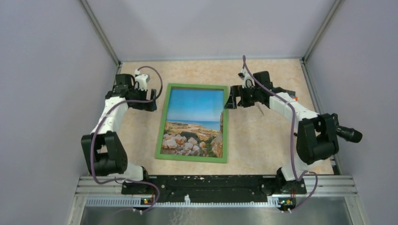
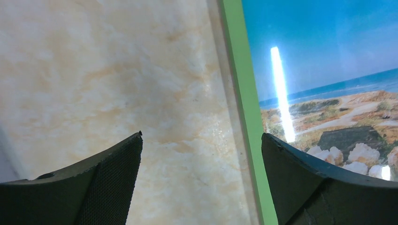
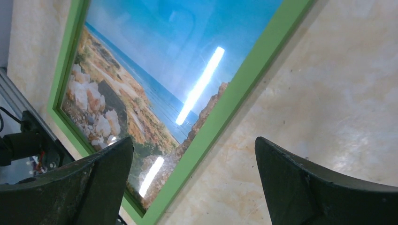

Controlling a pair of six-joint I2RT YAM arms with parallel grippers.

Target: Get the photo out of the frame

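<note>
Black left hand [image 1: 151, 100], spread wide with nothing between its curved, fine-meshed fingers [image 2: 112, 183]. It hovers just left of the frame [image 1: 162, 125] towards the far-left corner, with both fingers over the desk [image 1: 263, 136]. Right hand [image 1: 230, 100], likewise wide and empty, stands astride the right border towards the far-right corner. Neither hand touches the frame.

Frame: a large flat rectangle with a thin, matt green border. It lies face up at the middle of the desk, between the two hands and far larger than either. Its long axis runs roughly from near to far.

Photo: seated inside the frame and filling it edge to edge. Its blue sky points to the far side, a strip of sea crosses the middle, and sandy ground with pale rocks lies at the near end. The face is glossy, and bright streaks of reflected light cross it in both wrist views.

Desk: smooth, beige, with a marbled pattern.
</note>
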